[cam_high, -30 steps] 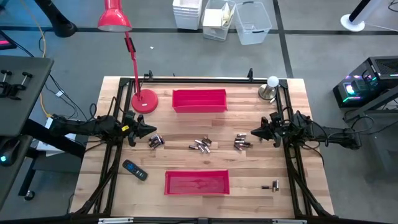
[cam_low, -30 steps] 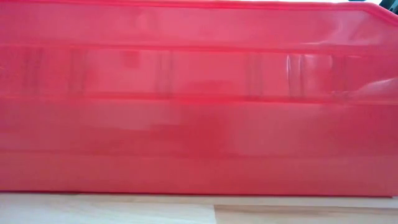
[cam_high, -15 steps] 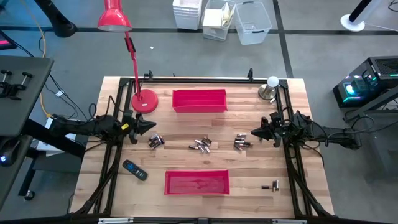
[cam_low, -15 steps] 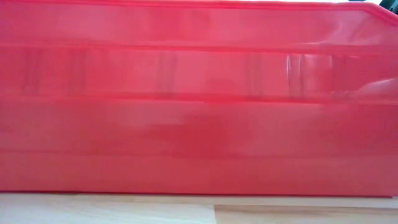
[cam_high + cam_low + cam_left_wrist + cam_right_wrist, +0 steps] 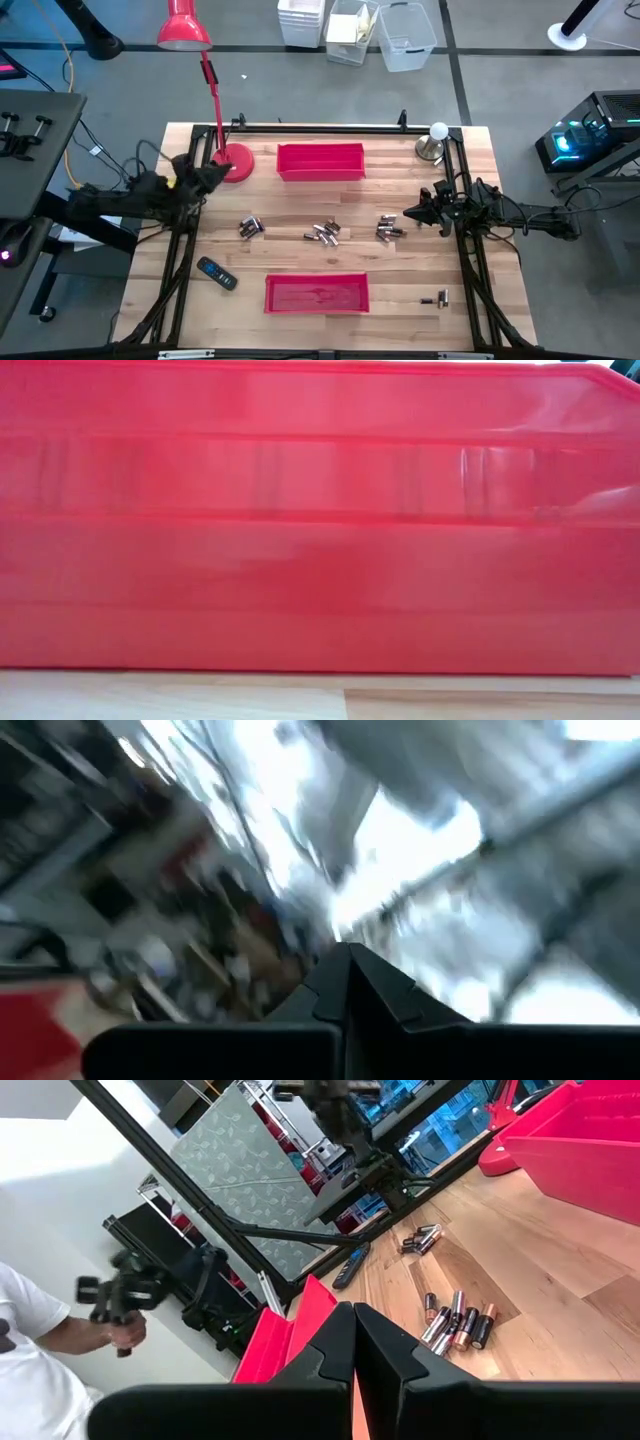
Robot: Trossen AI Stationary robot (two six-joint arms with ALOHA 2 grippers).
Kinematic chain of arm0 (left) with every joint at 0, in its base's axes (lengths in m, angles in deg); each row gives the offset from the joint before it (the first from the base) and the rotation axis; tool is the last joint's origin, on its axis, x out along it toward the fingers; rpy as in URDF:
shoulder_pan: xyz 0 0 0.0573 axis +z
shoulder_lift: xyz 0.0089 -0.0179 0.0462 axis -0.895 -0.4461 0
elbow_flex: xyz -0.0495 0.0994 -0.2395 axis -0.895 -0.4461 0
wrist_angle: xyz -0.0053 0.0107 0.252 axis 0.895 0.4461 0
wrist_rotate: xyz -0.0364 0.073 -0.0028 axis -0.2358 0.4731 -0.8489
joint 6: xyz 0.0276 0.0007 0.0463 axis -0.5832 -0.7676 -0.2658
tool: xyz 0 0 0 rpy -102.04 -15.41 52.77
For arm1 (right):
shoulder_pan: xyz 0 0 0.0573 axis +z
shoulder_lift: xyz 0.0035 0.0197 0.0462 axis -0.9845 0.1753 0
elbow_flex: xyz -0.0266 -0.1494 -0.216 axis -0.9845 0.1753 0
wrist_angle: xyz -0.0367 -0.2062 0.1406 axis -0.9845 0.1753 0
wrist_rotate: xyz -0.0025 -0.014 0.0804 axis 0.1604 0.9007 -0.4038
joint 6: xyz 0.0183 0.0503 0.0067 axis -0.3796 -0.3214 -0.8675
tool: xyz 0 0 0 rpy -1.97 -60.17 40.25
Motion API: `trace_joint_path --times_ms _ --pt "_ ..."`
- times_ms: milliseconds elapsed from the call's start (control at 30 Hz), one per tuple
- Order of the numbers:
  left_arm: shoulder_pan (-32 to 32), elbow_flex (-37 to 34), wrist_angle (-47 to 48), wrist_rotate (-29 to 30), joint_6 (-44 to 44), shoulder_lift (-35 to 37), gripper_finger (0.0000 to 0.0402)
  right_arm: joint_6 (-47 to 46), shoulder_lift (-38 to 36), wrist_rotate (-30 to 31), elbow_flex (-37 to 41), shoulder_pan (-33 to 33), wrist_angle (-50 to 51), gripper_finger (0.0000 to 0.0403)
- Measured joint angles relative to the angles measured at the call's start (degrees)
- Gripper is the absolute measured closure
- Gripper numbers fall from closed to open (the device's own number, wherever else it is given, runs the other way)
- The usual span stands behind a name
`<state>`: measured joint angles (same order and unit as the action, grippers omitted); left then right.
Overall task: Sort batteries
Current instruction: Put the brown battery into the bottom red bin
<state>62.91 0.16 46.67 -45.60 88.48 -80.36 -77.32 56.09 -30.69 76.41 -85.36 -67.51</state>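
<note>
Still, step: my left gripper was near the table's left edge, fingers together and empty.
Advice: spread above the batteries first.

The tabletop's middle band is dotted with batteries. The rear edge is blocked by a red tray and lamp base; the front edge by another tray.

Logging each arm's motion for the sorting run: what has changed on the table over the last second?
The left gripper has swung away from the battery cluster toward the red lamp base, holding nothing. The right gripper, jaws shut, the small dark-and-silvery batteries and both red plastic trays stayed put.
</note>
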Motion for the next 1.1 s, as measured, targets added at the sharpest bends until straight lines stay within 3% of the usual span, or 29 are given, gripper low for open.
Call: trace_joint_path --times_ms 100,200,267,400,667,900,1100 --pt "0.6 12.5 26.9 -10.6 -3.7 -8.6 0.0401 0.0 0.0 0.0 0.0 0.0 0.0 0.0402" --pt "-0.4 23.3 55.6 -15.7 -5.7 -17.9 0.0400 0.0 0.0 0.0 0.0 0.0 0.0 0.0402" --pt "-2.7 26.5 64.4 -17.7 -3.9 -23.6 0.0394 0.0 0.0 0.0 0.0 0.0 0.0 0.0402" --pt "-10.1 27.1 65.1 -22.1 0.0 -32.4 0.0376 0.0 0.0 0.0 0.0 0.0 0.0 0.0402" --pt "-21.6 27.1 59.4 -22.0 9.0 -48.2 0.0325 0.0 0.0 0.0 0.0 0.0 0.0 0.0402" --pt "-20.7 27.1 58.8 -16.5 6.1 -55.4 0.0274 0.0 0.0 0.0 0.0 0.0 0.0 0.0402" --pt "-16.6 27.2 61.6 -17.4 6.7 -56.1 0.0220 0.0 0.0 0.0 0.0 0.0 0.0 0.0402"
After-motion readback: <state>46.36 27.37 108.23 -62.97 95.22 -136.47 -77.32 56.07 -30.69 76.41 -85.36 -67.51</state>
